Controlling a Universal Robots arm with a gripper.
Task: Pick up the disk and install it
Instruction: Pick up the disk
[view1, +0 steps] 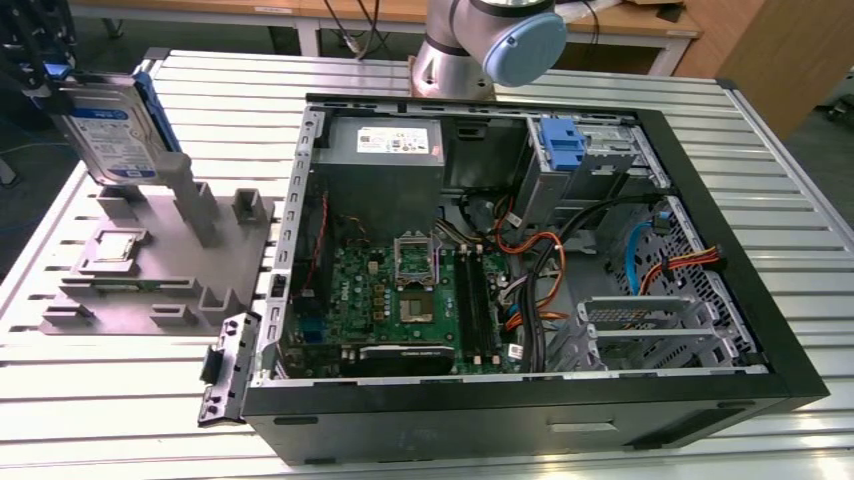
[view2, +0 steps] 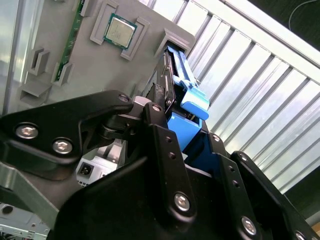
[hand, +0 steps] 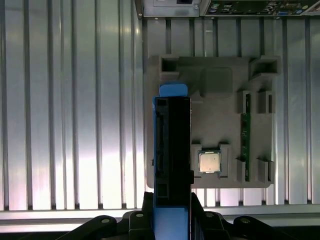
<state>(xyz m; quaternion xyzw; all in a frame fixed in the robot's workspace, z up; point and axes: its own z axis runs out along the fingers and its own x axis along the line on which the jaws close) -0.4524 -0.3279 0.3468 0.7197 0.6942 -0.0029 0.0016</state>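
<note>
Pinching the disk (hand: 172, 145) across its flat faces, your tool (hand: 171, 212) holds it on edge over the grey fixture (hand: 220, 85). It looks just clear of the fixture's slot, though I can't be sure. The open computer case (view1: 534, 410) lies beyond the fixture on the desk (hand: 75, 125). Watch out: if the disk's lower edge catches the fixture's posts, it could twist in your grip and then jam.
</note>
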